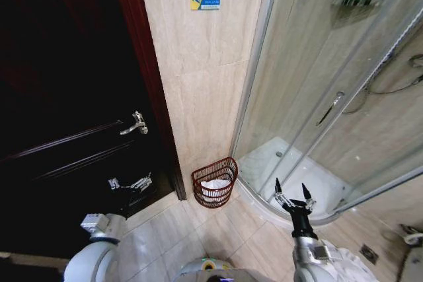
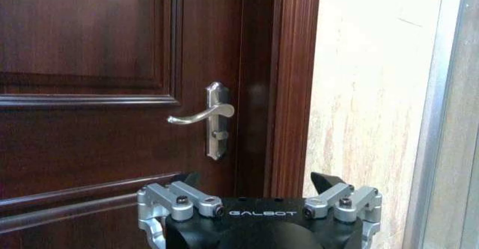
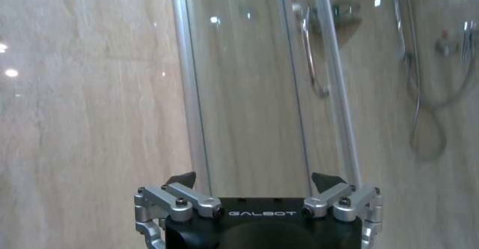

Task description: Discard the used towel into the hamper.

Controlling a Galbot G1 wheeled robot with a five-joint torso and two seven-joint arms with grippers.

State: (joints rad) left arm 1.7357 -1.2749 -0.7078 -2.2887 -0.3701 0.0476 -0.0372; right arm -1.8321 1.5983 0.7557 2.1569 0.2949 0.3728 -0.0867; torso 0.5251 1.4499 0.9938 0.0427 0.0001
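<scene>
Hamper low centre, pincers empty
The hamper (image 1: 215, 182), white towel (image 1: 216, 185) inside, sits left of the spread, empty right pincer (image 1: 295, 196); left pincer (image 2: 258, 183) likewise.

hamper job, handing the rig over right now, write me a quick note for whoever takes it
Right gripper: open, holding nothing, raised in front of the shower door.
Left gripper: open, holding nothing, facing the wooden door near its handle.
Hamper: on the floor against the wall, between the door frame and the shower.
Towel: something white lies inside the hamper; it looks like the towel.
Done: the towel appears to be in the hamper, and both grippers are free.
Left: confirm the white item is the towel; a white cloth also lies on the floor by the right arm.
</scene>
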